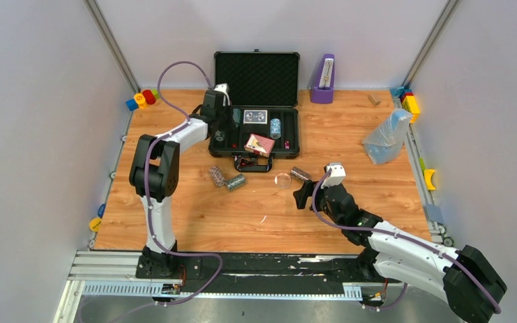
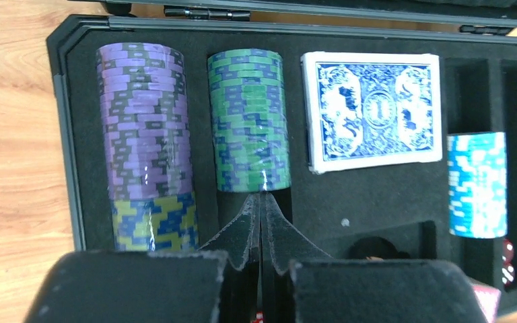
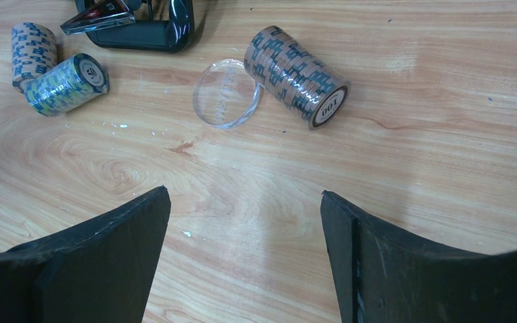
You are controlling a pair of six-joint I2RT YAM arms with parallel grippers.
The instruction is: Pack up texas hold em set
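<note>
The black briefcase (image 1: pixel 256 70) lies open at the back of the table, its foam lid upright. My left gripper (image 2: pixel 261 196) is shut on nothing inside its tray, its tips just short of a green chip stack (image 2: pixel 249 121). A purple stack (image 2: pixel 145 121), a blue card deck (image 2: pixel 373 111) and a light blue stack (image 2: pixel 476 185) sit in the slots alongside. The red deck (image 1: pixel 260 144) rests tilted on the tray's front. My right gripper (image 3: pixel 242 202) hangs open over bare wood. Ahead of it lie a brown chip stack (image 3: pixel 296 75) and two more stacks (image 3: pixel 67 84) on their sides.
A clear round disc (image 3: pixel 227 93) lies beside the brown stack. The case handle (image 3: pixel 141 30) juts toward the loose chips. A purple metronome (image 1: pixel 322 79) stands at the back, a clear plastic bag (image 1: pixel 387 136) at the right, and coloured blocks (image 1: pixel 141 99) in the corners.
</note>
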